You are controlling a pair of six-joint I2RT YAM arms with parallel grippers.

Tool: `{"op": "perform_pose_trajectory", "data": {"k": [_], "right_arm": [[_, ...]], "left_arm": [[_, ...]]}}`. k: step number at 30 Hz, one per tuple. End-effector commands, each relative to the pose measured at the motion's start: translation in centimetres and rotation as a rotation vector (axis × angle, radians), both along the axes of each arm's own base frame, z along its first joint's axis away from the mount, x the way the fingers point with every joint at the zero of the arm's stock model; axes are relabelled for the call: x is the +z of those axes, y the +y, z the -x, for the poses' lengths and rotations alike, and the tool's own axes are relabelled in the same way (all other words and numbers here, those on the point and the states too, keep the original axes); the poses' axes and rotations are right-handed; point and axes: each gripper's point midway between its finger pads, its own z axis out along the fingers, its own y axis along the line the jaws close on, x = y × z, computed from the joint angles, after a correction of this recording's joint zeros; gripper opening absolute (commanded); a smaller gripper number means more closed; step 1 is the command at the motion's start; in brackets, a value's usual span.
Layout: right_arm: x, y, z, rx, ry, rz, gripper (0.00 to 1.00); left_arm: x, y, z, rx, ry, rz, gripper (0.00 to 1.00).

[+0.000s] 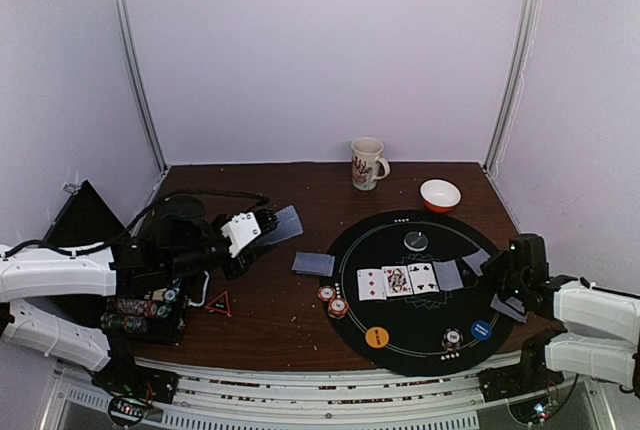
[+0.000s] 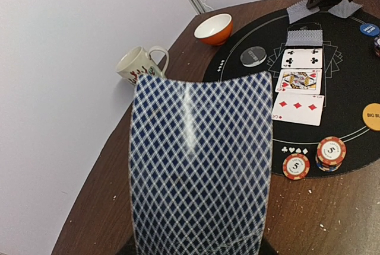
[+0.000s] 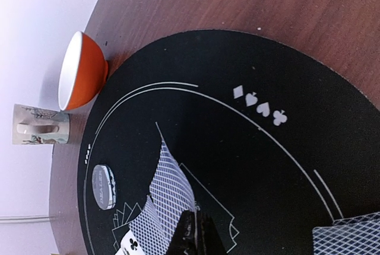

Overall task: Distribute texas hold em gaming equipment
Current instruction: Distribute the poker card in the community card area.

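Overhead and wrist views of a card layout on a brown table carrying a round black mat. The left gripper hangs above the bare wood to the left of the mat, its jaws pinching the held card by its near end. This card is bowed along its length and turns its blue lattice back to the wrist camera. A loose face-down card lies flat on the wood just beside the mat's left rim. Across the middle of the mat runs a row of a diamonds card, a court card and a clubs card, all face up, followed by a fourth card, face down. The right gripper is low over the right part of the mat with its jaws pressed together against a curled card, whose far corner lifts off the mat; whether that card is actually pinched cannot be told. An outer card lies face down at the right rim. The grey button sits on the far side of the mat, the orange button near-left and the blue button near-right, with a small stack of chips between the last two. Two chip stacks stand at the left rim. A mug and an orange bowl stand near the far edge of the table, and a red triangle lies by the left arm.
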Motion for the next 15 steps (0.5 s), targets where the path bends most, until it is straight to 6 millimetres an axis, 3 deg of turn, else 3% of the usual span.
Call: {"op": "perform_pose_trajectory", "data": {"k": [1, 15], "right_arm": [[-1.4, -1.1, 0.6, -0.121, 0.001, -0.049, 0.0], [-2.7, -0.4, 1.2, -0.247, 0.033, -0.135, 0.0]], "left_arm": [[1.6, -0.5, -0.2, -0.007, -0.039, 0.052, 0.38], [1.6, -0.5, -0.3, -0.007, -0.04, 0.053, 0.38]]}}
